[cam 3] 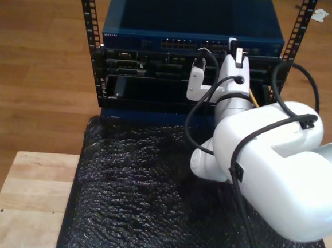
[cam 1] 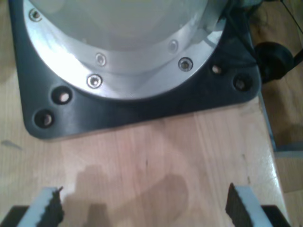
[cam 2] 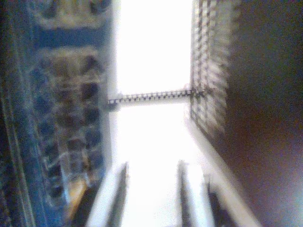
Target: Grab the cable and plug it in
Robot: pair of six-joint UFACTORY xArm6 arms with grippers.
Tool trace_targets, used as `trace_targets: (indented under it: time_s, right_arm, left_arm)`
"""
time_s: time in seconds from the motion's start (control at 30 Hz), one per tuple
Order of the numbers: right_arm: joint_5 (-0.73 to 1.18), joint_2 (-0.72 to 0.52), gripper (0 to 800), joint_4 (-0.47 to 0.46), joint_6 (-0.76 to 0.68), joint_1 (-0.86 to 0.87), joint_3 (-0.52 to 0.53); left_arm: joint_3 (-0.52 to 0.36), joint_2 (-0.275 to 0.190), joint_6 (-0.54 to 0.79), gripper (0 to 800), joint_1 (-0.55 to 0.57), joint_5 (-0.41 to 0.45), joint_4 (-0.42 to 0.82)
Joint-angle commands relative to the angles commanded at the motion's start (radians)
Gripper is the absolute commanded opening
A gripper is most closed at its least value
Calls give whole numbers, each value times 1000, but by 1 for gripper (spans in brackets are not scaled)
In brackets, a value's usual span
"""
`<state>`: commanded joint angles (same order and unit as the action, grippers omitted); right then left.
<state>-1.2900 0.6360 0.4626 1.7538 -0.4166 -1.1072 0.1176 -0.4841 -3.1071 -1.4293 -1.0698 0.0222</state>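
A short yellow-orange stretch of the cable point(cam 3: 251, 99) shows beside the wrist of the white arm in the exterior view, and an orange bit of the cable point(cam 2: 78, 191) lies by one finger in the second wrist view. My second gripper point(cam 2: 152, 165) point(cam 3: 236, 49) is up against the port row of the blue switch point(cam 3: 190, 31) point(cam 2: 71, 94), its fingers close together. Glare washes out the gap, so the plug is hidden. My first gripper point(cam 1: 144, 189) is open over bare wood with nothing between its fingers.
The switch sits in a black rack with perforated posts point(cam 3: 88, 14) point(cam 2: 208, 71). A black bubble-wrap mat point(cam 3: 137, 202) covers the wooden table point(cam 3: 28, 193). In the first wrist view, an arm's metal base flange point(cam 1: 137, 56) on a dark plate stands just ahead.
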Motion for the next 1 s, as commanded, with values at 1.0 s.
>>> trace_targets:
  time_s: [1.0]
  right_arm:
    - [672,-674,660,-66,9,133,480]
  left_arm:
    - [0,0,0,799,0,0,0]
